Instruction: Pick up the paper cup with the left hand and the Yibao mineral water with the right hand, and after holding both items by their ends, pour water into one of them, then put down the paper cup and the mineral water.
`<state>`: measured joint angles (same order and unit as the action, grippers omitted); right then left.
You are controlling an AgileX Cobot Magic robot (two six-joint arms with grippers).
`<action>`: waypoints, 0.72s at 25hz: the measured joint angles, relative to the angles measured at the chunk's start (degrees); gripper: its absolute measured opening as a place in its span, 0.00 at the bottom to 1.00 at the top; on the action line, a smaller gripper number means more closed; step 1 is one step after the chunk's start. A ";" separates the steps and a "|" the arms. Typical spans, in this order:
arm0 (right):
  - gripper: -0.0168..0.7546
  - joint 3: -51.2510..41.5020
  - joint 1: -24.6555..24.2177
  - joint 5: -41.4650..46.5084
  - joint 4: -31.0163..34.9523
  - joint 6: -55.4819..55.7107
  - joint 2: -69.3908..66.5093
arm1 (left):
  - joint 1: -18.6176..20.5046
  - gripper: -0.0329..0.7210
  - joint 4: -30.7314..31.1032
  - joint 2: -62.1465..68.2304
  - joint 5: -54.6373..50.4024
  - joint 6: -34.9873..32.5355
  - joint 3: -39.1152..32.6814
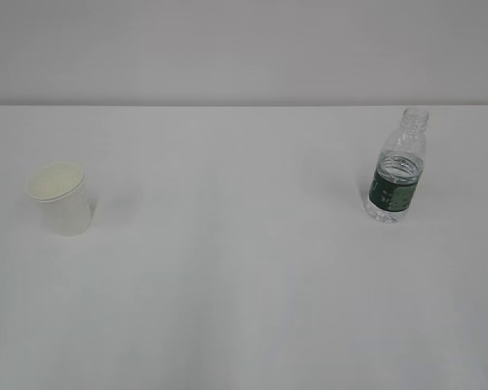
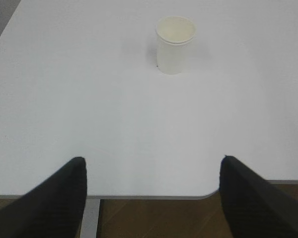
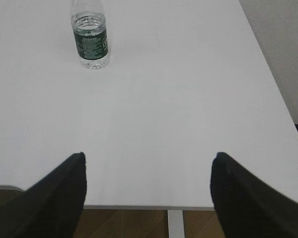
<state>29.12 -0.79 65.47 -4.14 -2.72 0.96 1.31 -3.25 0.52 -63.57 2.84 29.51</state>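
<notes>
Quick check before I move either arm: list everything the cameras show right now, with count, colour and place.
paper cup: 1, white with a pale cream inside, upright on the left of the table, untouched.
Yibao mineral water: 1, clear ribbed bottle with dark green label, no cap visible, upright on the right of the table, some water inside.
table: 1, white, carrying both items; its near edge shows in both wrist views.
floor: brown, below the table edge.
left hand gripper: 1, black, open, back at the near table edge, cup far ahead.
right hand gripper: 1, black, open, back at the near edge, bottle ahead to its left.
</notes>
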 joint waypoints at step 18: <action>0.78 1.03 0.00 -6.11 0.88 0.00 0.00 | 0.00 0.79 0.00 0.12 2.35 0.00 1.36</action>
<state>30.16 -0.79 59.36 -3.25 -2.72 0.96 1.31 -3.25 0.63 -61.22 2.84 30.88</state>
